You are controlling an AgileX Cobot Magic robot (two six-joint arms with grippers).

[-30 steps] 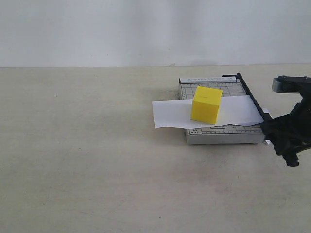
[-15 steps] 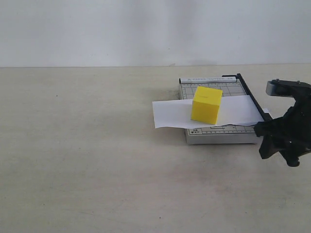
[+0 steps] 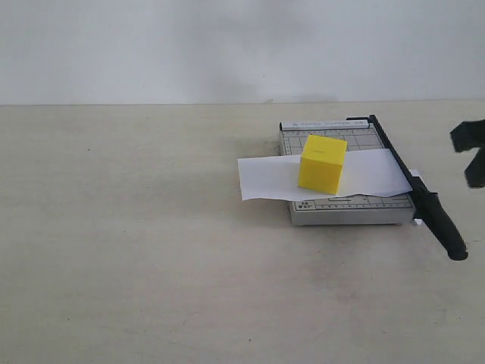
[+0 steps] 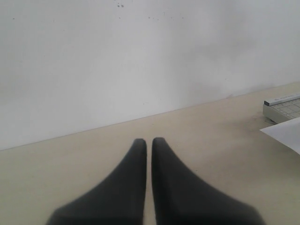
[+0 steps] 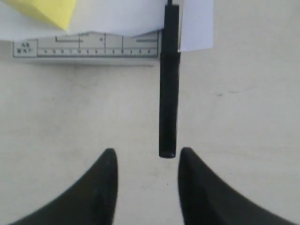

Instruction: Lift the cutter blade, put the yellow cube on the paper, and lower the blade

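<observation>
Change since earlier frames: right gripper (image 5: 146,157) has let go of the blade handle and drawn back from it; in the exterior view it has gone from covering the handle to a dark shape cut off by the right edge, higher up than before. Blade, cube and paper have not shifted.
Right gripper: jaws stand apart with nothing between the fingers (image 5: 108,161); in the right wrist view the handle's free end lies just ahead of the gap, clear of both fingertips.
Left gripper (image 4: 146,140): fingertips pressed together, empty, held above bare table well away from the cutter.
Cutter blade (image 3: 394,155): lowered flat along the right edge of the cutter board, lying across the paper's right end.
Handle (image 3: 439,220): thick and black, reaching past the board's near right corner over the table.
Yellow cube (image 3: 322,163): sits on the paper, over the middle of the board, left of the blade and apart from it.
Paper (image 3: 265,178): white sheet laid across the board, its left end hanging past the board's left edge.
Cutter board (image 3: 345,212): grey, gridded, flat on the table (image 3: 136,243).
</observation>
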